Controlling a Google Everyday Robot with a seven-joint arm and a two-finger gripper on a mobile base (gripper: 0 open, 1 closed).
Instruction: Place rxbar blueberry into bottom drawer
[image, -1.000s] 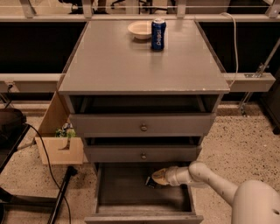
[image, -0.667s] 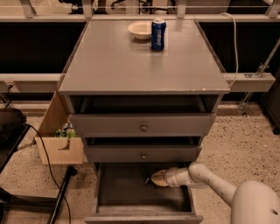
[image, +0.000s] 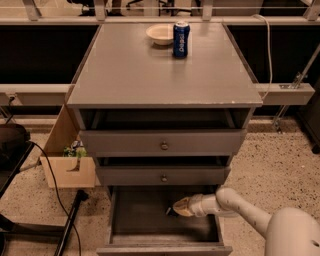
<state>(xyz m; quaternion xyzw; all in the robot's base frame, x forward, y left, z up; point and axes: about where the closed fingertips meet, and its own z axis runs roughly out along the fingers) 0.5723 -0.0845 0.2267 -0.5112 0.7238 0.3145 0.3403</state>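
Note:
The bottom drawer (image: 145, 217) is pulled open below the two shallower drawers, and its plain grey floor shows. My gripper (image: 179, 207) reaches in from the right and sits low over the drawer floor, right of its middle. A small dark shape (image: 169, 211) is held at the gripper's tip, over the floor. It may be the rxbar blueberry, but I cannot make out its wrapper. The white arm (image: 235, 205) covers the drawer's right side.
On the cabinet top (image: 160, 70) stand a blue soda can (image: 181, 39) and a white bowl (image: 160, 34). The upper drawers (image: 164, 145) with round knobs are slightly open. A cardboard box (image: 70, 167) and cables lie on the floor to the left.
The gripper has sunk very slightly toward the drawer floor, and the dark shape at its tip with it; nothing else has moved.

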